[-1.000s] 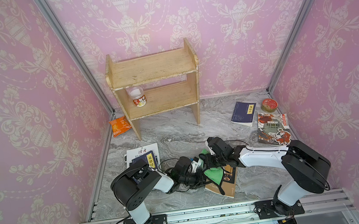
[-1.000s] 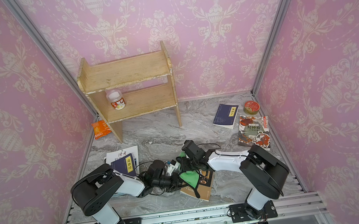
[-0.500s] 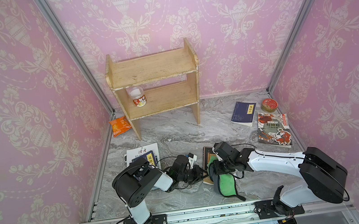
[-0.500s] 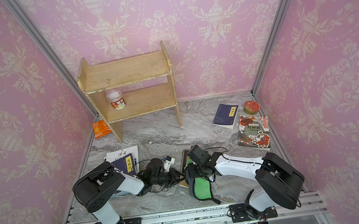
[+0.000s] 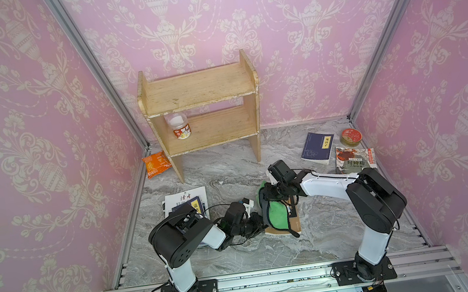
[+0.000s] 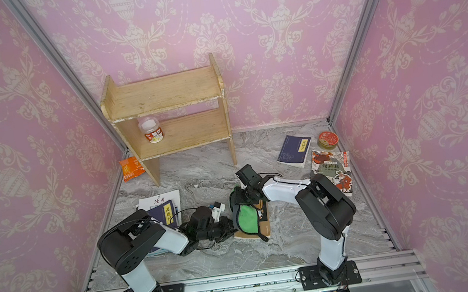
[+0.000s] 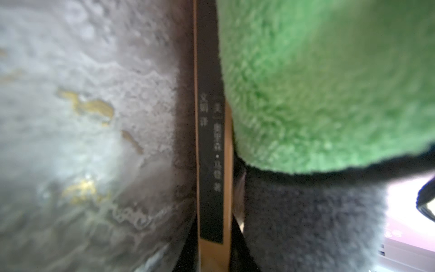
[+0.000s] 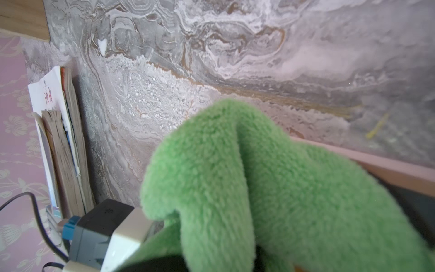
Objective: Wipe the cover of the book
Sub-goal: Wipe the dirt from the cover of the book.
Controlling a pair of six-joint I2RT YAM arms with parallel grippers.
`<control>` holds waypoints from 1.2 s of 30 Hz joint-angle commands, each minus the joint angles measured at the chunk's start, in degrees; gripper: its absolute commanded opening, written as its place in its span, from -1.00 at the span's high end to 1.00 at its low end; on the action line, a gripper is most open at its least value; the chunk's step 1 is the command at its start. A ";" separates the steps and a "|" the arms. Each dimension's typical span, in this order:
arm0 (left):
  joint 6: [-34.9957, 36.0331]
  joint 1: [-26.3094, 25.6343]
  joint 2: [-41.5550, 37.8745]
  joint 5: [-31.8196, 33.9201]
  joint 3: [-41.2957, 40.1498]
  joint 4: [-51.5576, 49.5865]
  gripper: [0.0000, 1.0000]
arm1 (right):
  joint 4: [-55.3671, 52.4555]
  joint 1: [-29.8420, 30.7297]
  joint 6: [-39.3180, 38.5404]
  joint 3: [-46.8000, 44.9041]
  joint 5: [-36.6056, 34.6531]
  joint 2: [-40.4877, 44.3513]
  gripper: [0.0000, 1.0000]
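Note:
The book (image 5: 294, 221), tan with a black cover, lies flat on the marble floor in both top views, mostly under a green cloth (image 5: 277, 213) with black trim. My right gripper (image 5: 267, 193) is shut on the cloth's far end, which hides its jaws in the right wrist view. My left gripper (image 5: 260, 225) is shut on the book's left edge. In the left wrist view the book's spine (image 7: 210, 141) runs between the jaws of the left gripper (image 7: 213, 259), with the cloth (image 7: 329, 82) beside it. The book (image 6: 264, 225) and cloth (image 6: 247, 218) lie between both arms.
A wooden shelf (image 5: 200, 108) holding a jar (image 5: 179, 126) stands at the back. An orange packet (image 5: 155, 164) lies by its left leg. A blue book (image 5: 317, 148), a red tin (image 5: 351, 136) and an illustrated book (image 5: 354, 161) lie at the right, stacked books (image 5: 185, 202) at the left.
My right gripper swept the cloth toward the front of the book, then pulled it back toward the far end. The left gripper kept its hold on the book.

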State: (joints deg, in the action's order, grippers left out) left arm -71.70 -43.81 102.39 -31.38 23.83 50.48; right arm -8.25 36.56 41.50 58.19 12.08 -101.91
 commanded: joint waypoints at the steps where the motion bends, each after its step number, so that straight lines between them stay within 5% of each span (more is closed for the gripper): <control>1: 0.54 -1.28 2.23 1.22 -0.37 1.17 1.00 | -9.41 6.79 -1.39 -6.95 -2.72 2.77 1.00; 9: 0.15 -1.23 4.14 0.53 0.78 2.17 1.00 | -8.40 10.86 2.84 -17.13 -8.47 12.35 1.00; 19: 0.51 -1.28 0.19 2.47 -0.50 -1.02 1.00 | -2.26 -5.66 -0.64 -2.02 -4.20 -6.41 1.00; 25: 0.77 -1.25 -0.48 4.03 -0.70 -2.05 1.00 | -7.68 -3.23 -4.52 2.59 -4.74 -3.94 1.00; 31: 1.11 -1.19 0.75 5.18 0.41 -3.29 1.00 | -8.62 4.47 -2.20 -7.79 -7.11 3.78 1.00; 36: 2.30 -1.10 0.20 4.75 1.44 -5.62 1.00 | -6.31 -4.94 -0.80 -21.37 -9.84 9.70 1.00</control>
State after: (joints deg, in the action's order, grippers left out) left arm -72.03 -45.15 102.72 -29.69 24.18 50.89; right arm -5.45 38.24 39.24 44.99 5.06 -91.18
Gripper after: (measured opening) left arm 0.155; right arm 0.101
